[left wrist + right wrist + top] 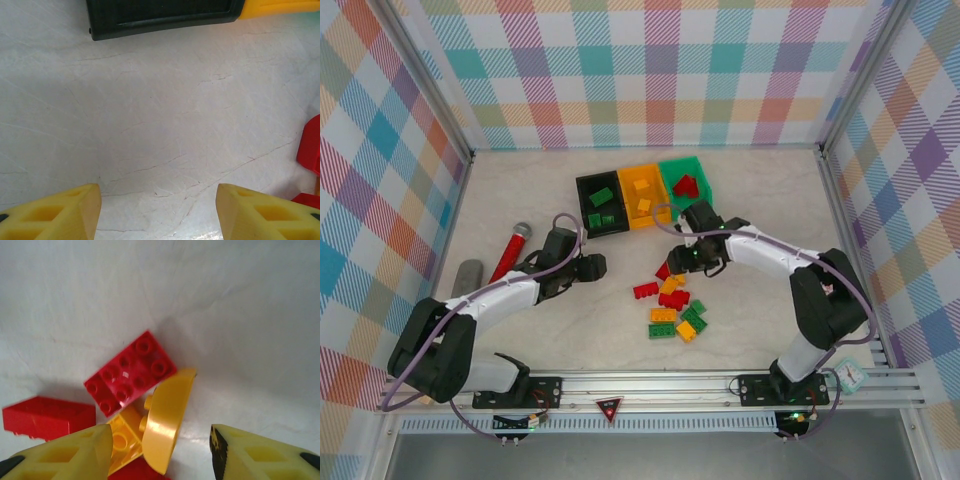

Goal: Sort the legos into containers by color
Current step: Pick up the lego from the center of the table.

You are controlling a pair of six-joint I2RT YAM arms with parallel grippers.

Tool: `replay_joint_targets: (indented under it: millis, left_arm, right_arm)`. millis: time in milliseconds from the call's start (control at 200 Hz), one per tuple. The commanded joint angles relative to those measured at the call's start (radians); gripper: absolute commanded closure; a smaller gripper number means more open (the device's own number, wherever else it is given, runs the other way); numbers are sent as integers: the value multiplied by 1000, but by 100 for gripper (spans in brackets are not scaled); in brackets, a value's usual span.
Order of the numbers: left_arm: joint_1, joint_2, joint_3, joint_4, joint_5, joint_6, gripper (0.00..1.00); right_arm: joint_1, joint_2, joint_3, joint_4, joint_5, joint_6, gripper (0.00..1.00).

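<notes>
1. The loose legos (672,305) lie in a heap near the middle of the tabletop (760,330), a bit toward its near edge. They are red, green and yellow.
2. My right gripper (159,442) is low over the far end of that heap. Its jaws are partly open. A yellow curved piece (167,420) stands between them, close to 1 finger, but I am not squeezing it. A red brick (131,372) lies just past it.
3. My left gripper (157,205) hangs over bare tabletop, left of the heap. It is about half open and holds nothing.
4. I think the step now is picking up that yellow piece. Next I should close on it alone and not pinch the yellow brick (122,440) touching it.
5. The 3 containers (625,200) sit in a row toward the far edge. The black bin (582,205) has green bricks (600,197). The orange-yellow bin (655,190) has 2 yellow blocks (642,205). The green bin (704,185) has red bricks (685,185).
6. So my yellow piece should go in the middle bin.
</notes>
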Motion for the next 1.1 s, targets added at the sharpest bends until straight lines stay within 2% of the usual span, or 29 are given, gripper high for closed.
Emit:
replay_joint_targets:
  millis: [0, 250, 465, 890, 1095]
  left_arm:
    - [0, 5, 28, 37, 26, -12, 38]
    - [1, -1, 27, 34, 18, -9, 38]
    - [0, 1, 26, 35, 19, -10, 38]
    - [0, 3, 25, 41, 26, -10, 38]
    - [1, 11, 25, 43, 30, -12, 38]
  right_arm:
    - [24, 30, -15, 23, -23, 38, 47]
    - [32, 90, -15, 48, -5, 58, 57]
    - [31, 87, -26, 46, 48, 57, 72]
    - [32, -22, 22, 64, 53, 58, 73]
    - [31, 94, 215, 50, 67, 11, 73]
